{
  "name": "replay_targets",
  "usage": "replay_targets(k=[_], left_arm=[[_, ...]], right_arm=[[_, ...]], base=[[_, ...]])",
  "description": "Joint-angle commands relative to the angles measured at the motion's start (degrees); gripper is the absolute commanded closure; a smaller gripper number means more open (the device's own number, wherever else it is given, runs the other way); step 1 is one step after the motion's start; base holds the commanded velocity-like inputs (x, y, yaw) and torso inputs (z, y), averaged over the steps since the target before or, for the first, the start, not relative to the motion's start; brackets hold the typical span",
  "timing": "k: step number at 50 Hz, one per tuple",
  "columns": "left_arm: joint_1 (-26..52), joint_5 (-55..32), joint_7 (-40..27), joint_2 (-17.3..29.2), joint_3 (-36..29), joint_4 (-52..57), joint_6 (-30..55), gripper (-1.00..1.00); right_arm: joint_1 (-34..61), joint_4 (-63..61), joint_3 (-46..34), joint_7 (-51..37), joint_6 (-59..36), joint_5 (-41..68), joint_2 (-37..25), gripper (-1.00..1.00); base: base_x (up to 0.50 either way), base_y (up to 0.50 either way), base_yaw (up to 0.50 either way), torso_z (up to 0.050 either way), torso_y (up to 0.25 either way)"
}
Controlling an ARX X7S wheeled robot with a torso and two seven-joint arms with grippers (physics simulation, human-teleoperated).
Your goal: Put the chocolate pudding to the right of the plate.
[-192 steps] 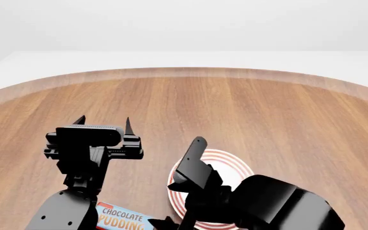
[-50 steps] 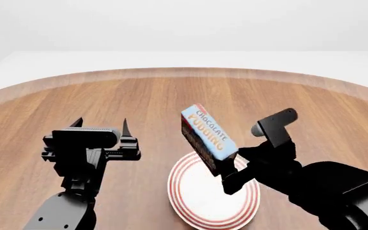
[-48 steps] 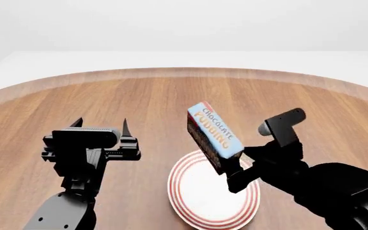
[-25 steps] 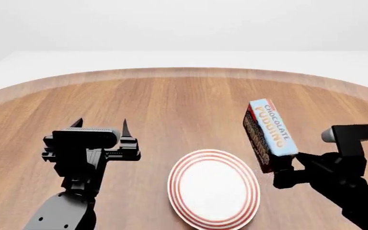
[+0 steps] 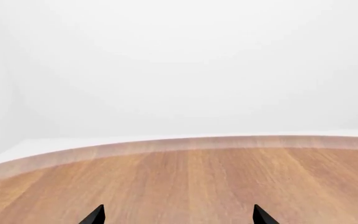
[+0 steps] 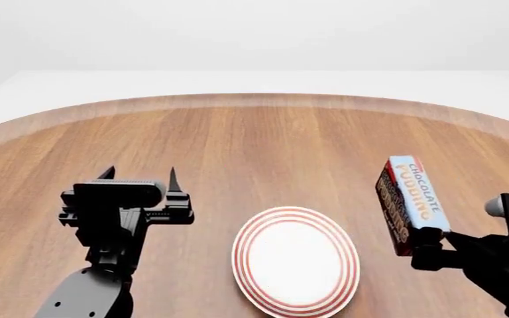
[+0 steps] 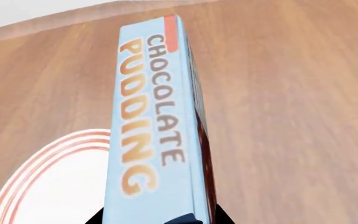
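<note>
The chocolate pudding carton [image 6: 409, 202], light-blue top and dark brown sides, is held up off the table to the right of the plate [image 6: 294, 260]. My right gripper [image 6: 424, 246] is shut on its near end. In the right wrist view the carton [image 7: 157, 126] fills the middle, with the plate's red rings [image 7: 42, 177] beside it. The white plate with red rings lies flat on the wooden table. My left gripper [image 6: 140, 175] hangs open and empty to the left of the plate; in the left wrist view only its two fingertips [image 5: 93, 215] show over bare wood.
The round wooden table [image 6: 254, 146] has a raised lighter rim [image 6: 254, 101] at the back, with white floor beyond. Bare wood [image 6: 466, 165] lies to the right of the plate under and around the carton.
My right gripper has carried the carton from above the plate's right side further right and slightly down, so it is now beside the plate. The left arm has not moved.
</note>
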State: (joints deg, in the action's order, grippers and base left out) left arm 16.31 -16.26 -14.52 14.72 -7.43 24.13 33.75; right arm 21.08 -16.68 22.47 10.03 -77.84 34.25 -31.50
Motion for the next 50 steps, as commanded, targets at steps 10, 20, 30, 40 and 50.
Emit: replay_targets(k=[10,20,30,40,50], left_arm=[[-0.3,-0.2,-0.3,0.2,-0.6,-0.5,-0.6,-1.00],[-0.3,-0.5,-0.4,0.4,-0.7,-0.6,-0.8,-1.00],[-0.3,-0.7,-0.7,0.6,-0.7,-0.4,-0.6,-1.00],[-0.2,-0.9,-0.9,0.8,-1.0,-0.4,-0.6,-1.00],[-0.2,-1.0,-1.1,1.0,-1.2,-0.4,-0.8,-1.00]], right_arm=[[-3.8,8.5,-1.2,3.1,6.6,-2.4,-1.1,1.00],[-3.7,15.0,-3.8,4.1,12.0,-4.5,0.1,1.00],[-3.3,19.2,-4.3,4.6,14.8,-5.5,0.6,1.00],[-3.1,19.8,-3.9,4.2,15.0,-5.5,0.7,1.00],[-3.5,20.6,-3.9,4.5,15.5,-5.3,0.7,1.00]], base=[[0.00,0.00,0.00,0.000,0.000],[0.00,0.00,0.00,0.000,0.000],[0.00,0.00,0.00,0.000,0.000],[0.00,0.00,0.00,0.000,0.000],[0.00,0.00,0.00,0.000,0.000]])
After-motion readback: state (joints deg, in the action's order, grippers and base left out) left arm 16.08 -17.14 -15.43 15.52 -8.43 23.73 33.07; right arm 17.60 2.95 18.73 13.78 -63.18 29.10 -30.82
